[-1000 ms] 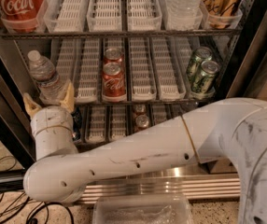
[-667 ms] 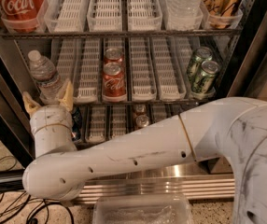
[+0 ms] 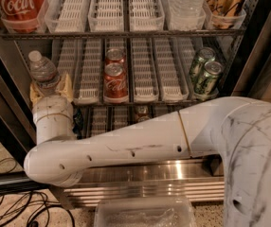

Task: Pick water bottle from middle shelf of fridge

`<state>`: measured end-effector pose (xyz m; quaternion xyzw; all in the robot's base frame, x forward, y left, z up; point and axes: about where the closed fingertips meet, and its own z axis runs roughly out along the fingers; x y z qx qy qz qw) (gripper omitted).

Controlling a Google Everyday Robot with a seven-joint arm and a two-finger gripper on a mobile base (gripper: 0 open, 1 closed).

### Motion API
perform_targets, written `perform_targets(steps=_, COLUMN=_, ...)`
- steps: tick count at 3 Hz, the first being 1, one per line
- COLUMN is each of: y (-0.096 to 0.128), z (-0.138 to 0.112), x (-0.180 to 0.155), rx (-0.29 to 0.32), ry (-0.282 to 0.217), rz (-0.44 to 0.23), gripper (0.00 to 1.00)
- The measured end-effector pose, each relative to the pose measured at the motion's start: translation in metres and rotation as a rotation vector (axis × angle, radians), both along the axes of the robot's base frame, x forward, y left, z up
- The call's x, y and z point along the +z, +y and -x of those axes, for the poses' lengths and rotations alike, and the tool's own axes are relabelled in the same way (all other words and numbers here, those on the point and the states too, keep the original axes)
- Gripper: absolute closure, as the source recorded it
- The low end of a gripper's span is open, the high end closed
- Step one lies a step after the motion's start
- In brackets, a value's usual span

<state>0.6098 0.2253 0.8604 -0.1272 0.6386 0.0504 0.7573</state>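
- Two red cola cans (image 3: 115, 81) are standing one behind the other in a lane of the middle shelf (image 3: 145, 74), well to the right of the gripper.
- Two green cans (image 3: 205, 75) are sitting at the right end of the same shelf, far from the gripper.
- On the rack above, a large red cola bottle (image 3: 17, 6) is standing at the left, a wide clear ribbed bottle (image 3: 186, 4) toward the right, and tan containers (image 3: 225, 4) beyond it.
- A small can (image 3: 141, 112) is showing on the rack below, partly hidden by the white arm (image 3: 126, 145), which is crossing the lower front of the fridge (image 3: 0, 103) above the steel base grille (image 3: 154, 181).
- A clear plastic tub (image 3: 145, 214) and dark cables (image 3: 12, 207) are lying on the floor in front.
- The water bottle (image 3: 43, 71) is standing upright at the far left of the middle shelf, with nothing between it and the gripper.
- The gripper (image 3: 50, 88) is reaching up at that left end, its tan fingers (image 3: 67, 85) spread apart on either side of the bottle's lower part.
- The jaws are standing open wider than the bottle, and a grip on it is not showing; the bottle's base is hiding behind the wrist.
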Motion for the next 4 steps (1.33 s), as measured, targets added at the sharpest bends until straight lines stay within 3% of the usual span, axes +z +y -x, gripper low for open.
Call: perform_targets(steps=4, y=-0.002, z=-0.025, x=-0.024, rx=-0.016, ry=0.057, rz=0.016, gripper=0.34)
